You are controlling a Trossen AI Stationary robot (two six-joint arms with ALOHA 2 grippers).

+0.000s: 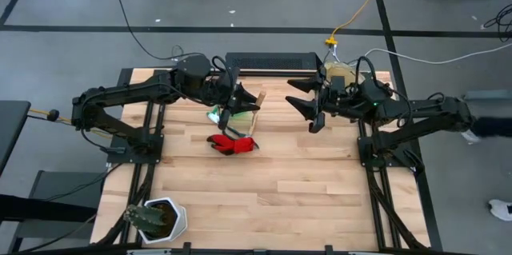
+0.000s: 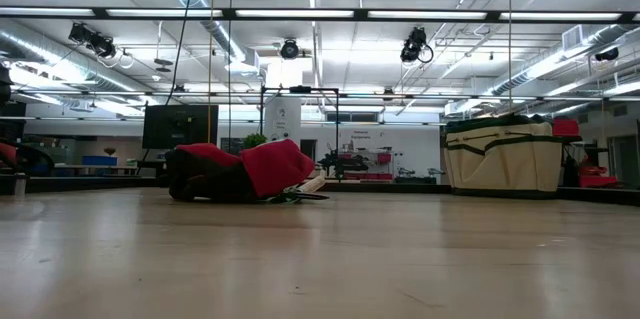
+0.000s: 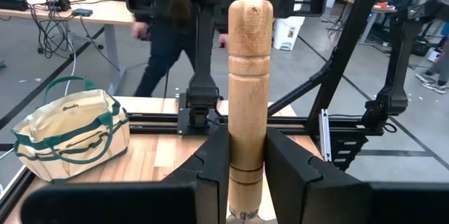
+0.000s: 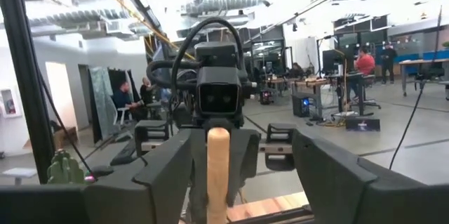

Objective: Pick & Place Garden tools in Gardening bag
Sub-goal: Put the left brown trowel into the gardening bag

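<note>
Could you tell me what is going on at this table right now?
The left end effector is shut on a wooden-handled tool, held up over the table's middle. The right end effector faces it with its fingers open just short of the handle. A red glove lies on the table, and the gardening bag waits at the far edge near the right arm.

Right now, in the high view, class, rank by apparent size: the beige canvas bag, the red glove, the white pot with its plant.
1. White pot with dark plant.
2. Red glove.
3. Beige canvas bag, mostly hidden by the right arm, so its rank is unsure.
</note>
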